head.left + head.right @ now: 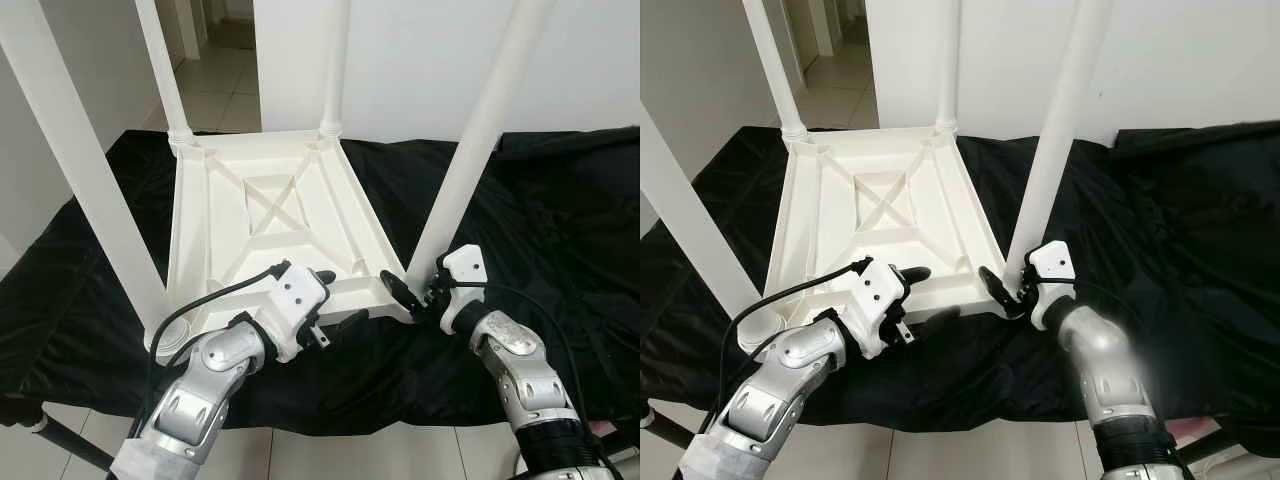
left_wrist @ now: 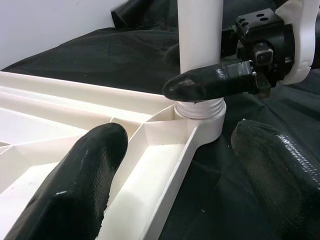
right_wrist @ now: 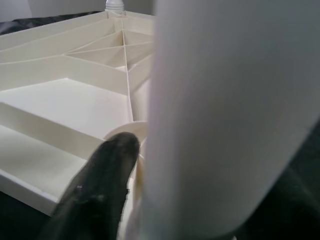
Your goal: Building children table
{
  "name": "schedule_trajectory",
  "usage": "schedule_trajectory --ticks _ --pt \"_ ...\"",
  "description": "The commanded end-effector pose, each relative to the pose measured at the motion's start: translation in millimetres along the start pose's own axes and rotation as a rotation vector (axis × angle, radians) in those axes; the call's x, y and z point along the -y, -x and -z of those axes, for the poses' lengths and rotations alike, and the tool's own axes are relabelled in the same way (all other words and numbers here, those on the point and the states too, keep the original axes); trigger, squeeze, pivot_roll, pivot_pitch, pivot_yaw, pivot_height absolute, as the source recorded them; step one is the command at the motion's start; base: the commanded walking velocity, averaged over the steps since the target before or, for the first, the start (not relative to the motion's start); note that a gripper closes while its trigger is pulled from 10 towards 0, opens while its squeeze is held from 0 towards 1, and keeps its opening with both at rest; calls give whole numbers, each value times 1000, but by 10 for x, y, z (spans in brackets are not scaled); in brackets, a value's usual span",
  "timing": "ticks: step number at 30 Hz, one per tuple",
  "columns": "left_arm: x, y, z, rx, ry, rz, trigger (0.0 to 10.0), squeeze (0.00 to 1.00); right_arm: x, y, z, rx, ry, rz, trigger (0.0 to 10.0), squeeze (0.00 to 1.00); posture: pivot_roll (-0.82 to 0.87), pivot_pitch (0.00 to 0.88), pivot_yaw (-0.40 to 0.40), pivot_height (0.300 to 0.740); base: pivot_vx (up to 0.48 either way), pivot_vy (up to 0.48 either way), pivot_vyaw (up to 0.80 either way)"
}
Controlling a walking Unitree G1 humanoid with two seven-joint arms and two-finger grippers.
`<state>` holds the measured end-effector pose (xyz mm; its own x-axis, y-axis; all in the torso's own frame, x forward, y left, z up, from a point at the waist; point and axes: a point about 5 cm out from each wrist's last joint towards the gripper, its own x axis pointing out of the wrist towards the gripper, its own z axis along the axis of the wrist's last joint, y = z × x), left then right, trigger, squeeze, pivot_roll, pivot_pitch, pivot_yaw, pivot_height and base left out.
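Observation:
A white children's table (image 1: 270, 215) lies upside down on a black cloth, its four legs pointing up. My left gripper (image 1: 338, 298) is open at the table's near edge. One of its fingers (image 2: 75, 185) is over the ribbed underside and the other is outside the rim (image 2: 165, 195). My right gripper (image 1: 418, 292) is at the base of the near right leg (image 1: 465, 170), where the leg enters its corner socket (image 2: 200, 112). One finger (image 3: 100, 190) lies against the leg (image 3: 225, 115); the other is hidden behind it.
The black cloth (image 1: 540, 220) covers the low surface under the table and hangs over its near edge. The near left leg (image 1: 70, 150) rises close to my left arm. A white wall stands behind, and a tiled floor (image 1: 215, 90) shows at the back left.

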<state>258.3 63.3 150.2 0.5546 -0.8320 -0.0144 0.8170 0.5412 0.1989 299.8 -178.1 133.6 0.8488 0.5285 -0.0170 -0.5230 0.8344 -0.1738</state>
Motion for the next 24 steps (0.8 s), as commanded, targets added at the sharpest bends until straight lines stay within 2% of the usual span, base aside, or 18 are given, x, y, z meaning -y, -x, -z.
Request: schedule_trajectory --ticks 1,4,5,6,7,11,13,14,19,21,22,23,24 --pt "15 -1 -25 -1 -9 1 10000 0 -43 -2 63 -27 -2 -43 0 0 -18 0 -33 740 0 0 0" --pt "25 14 -23 -3 -4 -5 10000 0 -19 35 80 -22 -14 -41 0 0 -17 0 -34 740 0 0 0" --pt "35 20 -22 -4 -2 -6 10000 0 -23 52 86 -14 -28 -31 471 0 -17 0 -35 740 0 0 0" --pt "40 22 -20 -4 -1 -7 10000 0 -34 63 93 -10 -46 -19 471 0 -17 0 -35 740 0 0 0" --pt "41 24 -19 -4 0 -7 10000 0 -58 67 92 -4 -71 4 10000 0 -17 0 -36 740 0 0 0" --pt "36 25 -15 -5 1 -11 10000 0 -100 64 97 0 -90 34 10000 0 -20 0 -36 740 0 0 0" --pt "26 24 -10 -6 6 -17 10000 0 -167 52 92 13 -108 132 10000 0 -30 5 -29 740 0 0 0" --pt "26 24 -10 -6 6 -17 10000 0 -167 52 92 13 -108 132 10000 0 -30 5 -29 740 0 0 0" --pt "40 35 -11 -9 9 -9 10000 0 -329 28 55 33 -198 317 10000 0 -30 19 -30 740 0 0 0" --pt "41 41 -9 -11 8 -7 10000 0 -352 24 51 36 -208 334 10000 0 -34 17 -27 740 0 0 0" --pt "36 46 -3 -16 5 -6 10000 0 -390 4 59 30 -247 392 10000 0 -34 21 -27 740 0 0 0" --pt "31 47 2 -20 2 -6 10000 0 -421 -14 71 14 -249 450 10000 0 -34 21 -27 740 0 0 0" --pt "31 47 2 -20 2 -6 10000 0 -421 -14 71 14 -249 450 10000 0 -34 21 -27 740 0 0 0"
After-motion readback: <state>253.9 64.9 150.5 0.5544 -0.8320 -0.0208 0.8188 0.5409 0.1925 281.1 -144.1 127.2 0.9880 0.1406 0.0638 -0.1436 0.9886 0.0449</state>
